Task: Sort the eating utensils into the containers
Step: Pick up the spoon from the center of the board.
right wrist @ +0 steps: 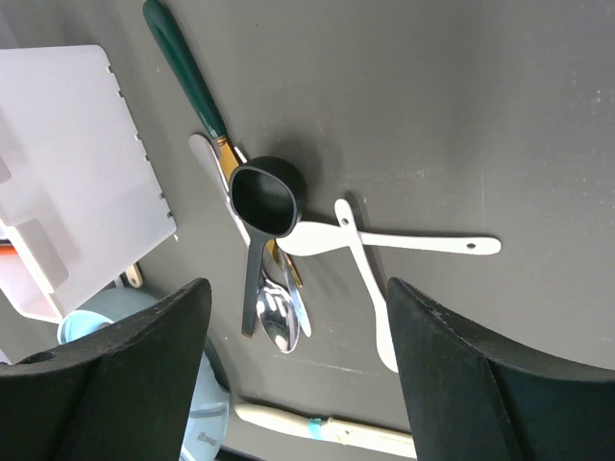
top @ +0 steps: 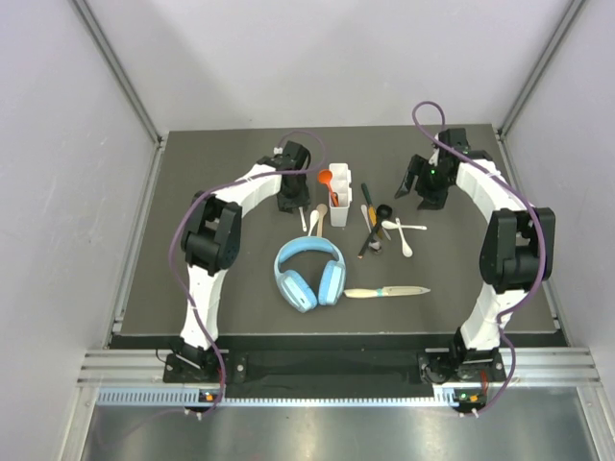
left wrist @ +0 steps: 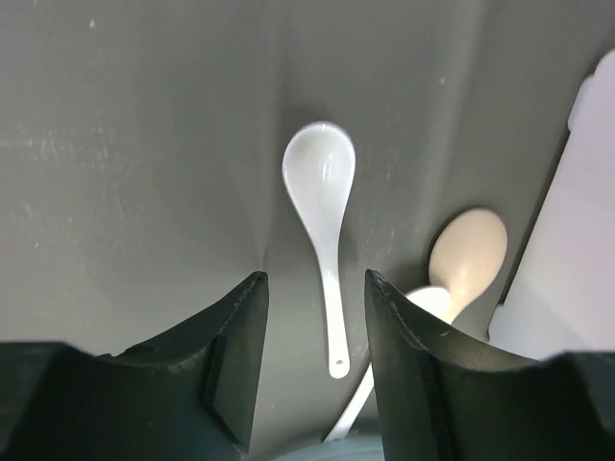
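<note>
Cutlery lies mostly loose on your worktop (top: 192, 163). Your left hand (left wrist: 315, 280) hangs over a white spoon (left wrist: 322, 192), its fingers apart on either side of the handle and, as far as you can see, not touching it. A beige spoon (left wrist: 469, 250) lies just beside it, next to the white caddy (left wrist: 577, 240). An orange spoon (top: 327, 179) rests in the caddy's near end. Your right hand (right wrist: 298, 288) is spread wide, holding nothing, above a heap: a black scoop (right wrist: 261, 197), a green-handled piece (right wrist: 183, 62) and two crossed white spoons (right wrist: 404, 242). The pale-handled knife (top: 387, 292) lies beside the blue headphones (top: 309, 274).
</note>
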`<state>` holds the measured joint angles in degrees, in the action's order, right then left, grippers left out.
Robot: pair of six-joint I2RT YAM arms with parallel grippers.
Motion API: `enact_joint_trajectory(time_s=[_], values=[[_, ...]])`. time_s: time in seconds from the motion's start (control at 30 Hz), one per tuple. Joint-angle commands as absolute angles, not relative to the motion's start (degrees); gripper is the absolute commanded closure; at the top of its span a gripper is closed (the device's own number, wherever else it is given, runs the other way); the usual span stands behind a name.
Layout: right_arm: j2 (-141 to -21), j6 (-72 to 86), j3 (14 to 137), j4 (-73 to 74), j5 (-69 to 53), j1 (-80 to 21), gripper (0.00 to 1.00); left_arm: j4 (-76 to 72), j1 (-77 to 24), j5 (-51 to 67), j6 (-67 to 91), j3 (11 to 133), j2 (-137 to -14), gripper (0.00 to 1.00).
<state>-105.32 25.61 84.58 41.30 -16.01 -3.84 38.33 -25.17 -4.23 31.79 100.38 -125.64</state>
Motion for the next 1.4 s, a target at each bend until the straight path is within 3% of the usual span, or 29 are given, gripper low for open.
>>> enact_joint_trajectory(time_s=[0.0, 0.1, 0.33, 0.47, 0.73, 0.77, 0.8, 0.87, 0.93, 1.07, 1.13, 1.23, 1.27, 1.37], values=[[-104.8, 25.4, 86.1, 39.7, -17.0, -2.7, 0.26, 41.2, -25.0, -5.7, 30.9, 105.7, -129.3, 0.51], [-104.9, 25.4, 86.0, 39.6, -17.1, -2.5, 0.27, 44.0, -25.0, -7.0, 30.8, 110.0, -132.4, 0.55], [-105.0, 25.5, 85.3, 39.5, -17.3, -2.1, 0.27, 46.6, -25.1, -8.8, 32.2, 107.2, -131.9, 0.77], [-105.3, 25.7, 85.0, 39.1, -17.8, -1.9, 0.27, 47.5, -25.1, -8.9, 32.0, 105.4, -130.7, 1.00], [-106.7, 26.2, 86.1, 39.2, -18.9, -1.8, 0.27, 48.7, -25.3, -6.4, 29.4, 104.1, -128.7, 1.00], [-106.9, 26.2, 86.2, 39.1, -18.9, -1.8, 0.26, 49.0, -25.2, -5.4, 29.1, 104.5, -128.9, 0.97], [-107.0, 26.2, 86.2, 39.2, -18.9, -1.8, 0.26, 49.4, -25.3, -5.0, 28.7, 104.8, -129.0, 0.80], [-107.1, 26.1, 86.4, 39.2, -19.0, -1.7, 0.27, 49.9, -25.3, -4.4, 28.4, 105.0, -129.1, 0.62], [-107.2, 26.2, 86.6, 39.3, -19.0, -1.8, 0.27, 50.4, -25.4, -4.1, 28.2, 105.0, -129.0, 0.57], [-107.3, 26.2, 86.8, 39.5, -19.1, -1.8, 0.27, 50.8, -25.4, -2.4, 27.6, 104.9, -128.6, 0.57], [-107.4, 26.2, 86.9, 39.5, -19.0, -1.7, 0.27, 50.7, -25.7, -2.2, 27.2, 104.7, -128.5, 0.60], [-107.6, 26.2, 86.9, 39.6, -19.1, -1.7, 0.27, 50.6, -25.8, -2.2, 26.9, 104.4, -129.3, 0.80], [-107.6, 26.2, 86.9, 39.5, -19.2, -1.7, 0.27, 50.9, -25.8, -2.1, 26.8, 104.5, -129.7, 0.92], [-107.6, 26.2, 86.8, 39.5, -19.1, -1.7, 0.27, 51.4, -25.9, -1.9, 26.8, 104.4, -130.5, 1.00]])
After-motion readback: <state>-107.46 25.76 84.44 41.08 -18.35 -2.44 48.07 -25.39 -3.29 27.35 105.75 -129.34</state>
